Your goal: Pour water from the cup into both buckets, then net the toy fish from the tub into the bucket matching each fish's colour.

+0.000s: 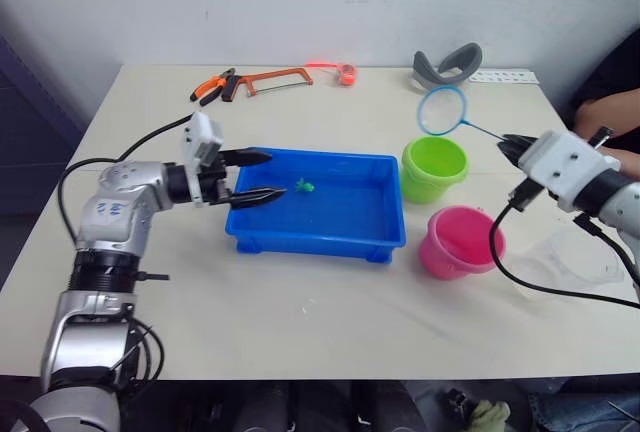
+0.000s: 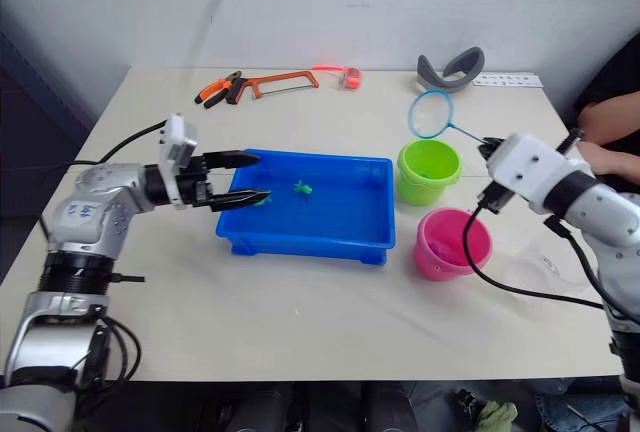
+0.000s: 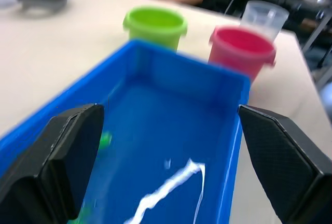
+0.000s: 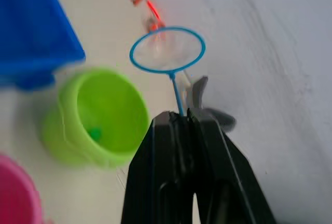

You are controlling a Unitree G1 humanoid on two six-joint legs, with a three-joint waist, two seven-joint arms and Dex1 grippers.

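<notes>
Above the green bucket (image 1: 434,167), your right claw (image 1: 508,146) grips the net (image 1: 443,110) by its handle.
Your left claw (image 1: 262,175) is released, fingers spread over the left end of the blue tub (image 1: 318,241). You see one green fish (image 1: 305,186) in the tub just beyond those fingers, another inside the green bucket (image 4: 94,133). The pink bucket (image 1: 461,242) stands on the bench (image 1: 300,302) just right of the tub, the clear cup (image 1: 570,257) beside it.
</notes>
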